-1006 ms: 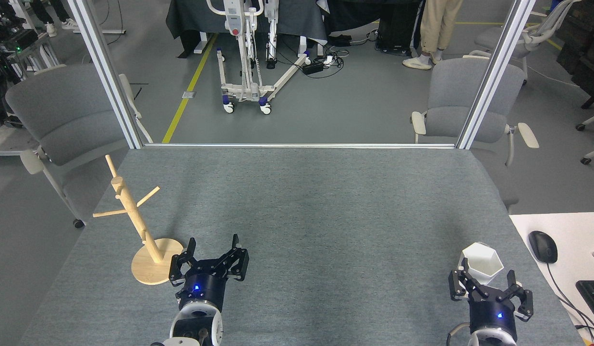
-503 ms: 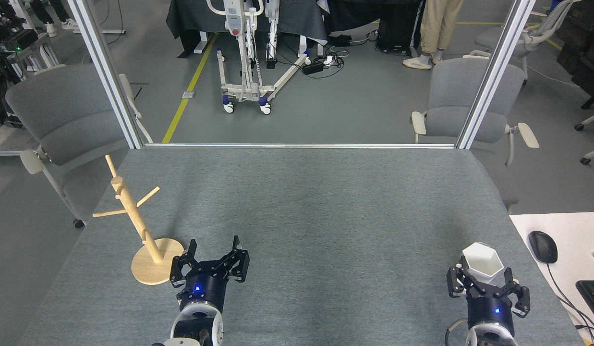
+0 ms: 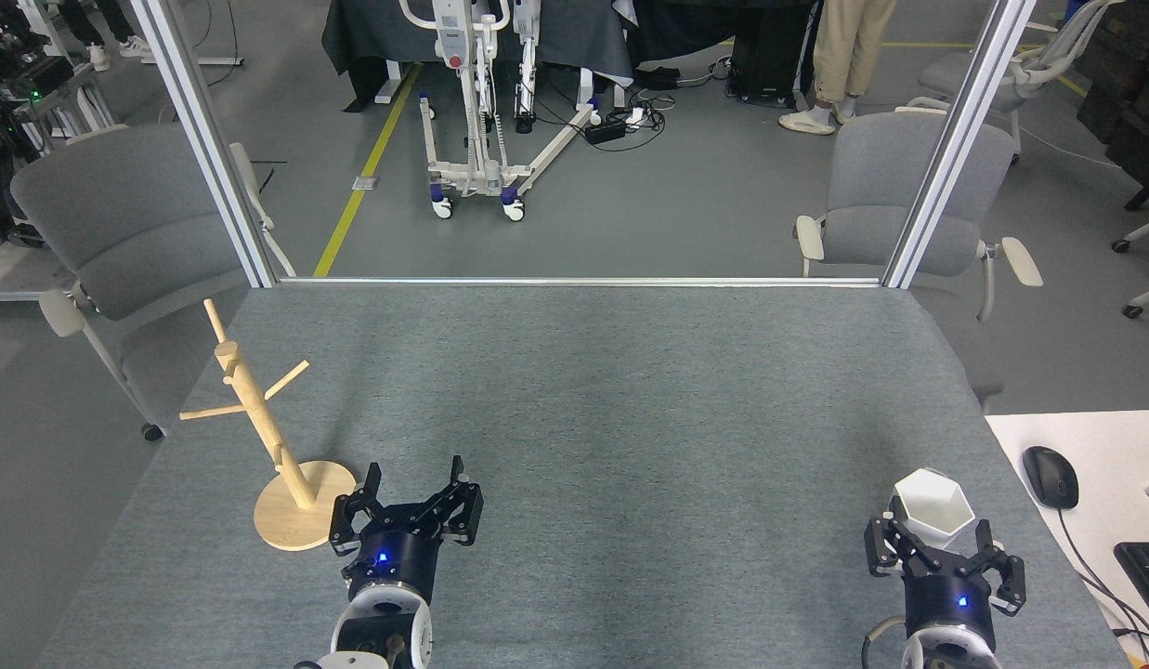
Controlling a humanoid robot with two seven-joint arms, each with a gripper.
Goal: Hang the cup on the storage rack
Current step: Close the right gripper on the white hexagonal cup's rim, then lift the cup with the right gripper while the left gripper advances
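Head view: the cup [image 3: 933,506] stands upright at the table's [image 3: 630,418] near right, between the parted fingers of the right gripper [image 3: 938,551], not yet clamped. The left gripper [image 3: 409,506], fingers apart and empty, waits beside the storage rack [image 3: 258,427]. Grasp stage; the next move calls for closing on the cup.

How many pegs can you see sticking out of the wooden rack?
5 on the storage rack: one pointing up near the top, one angled up to the right, one reaching left, two pointing toward the camera. Another peg may hide behind the post.
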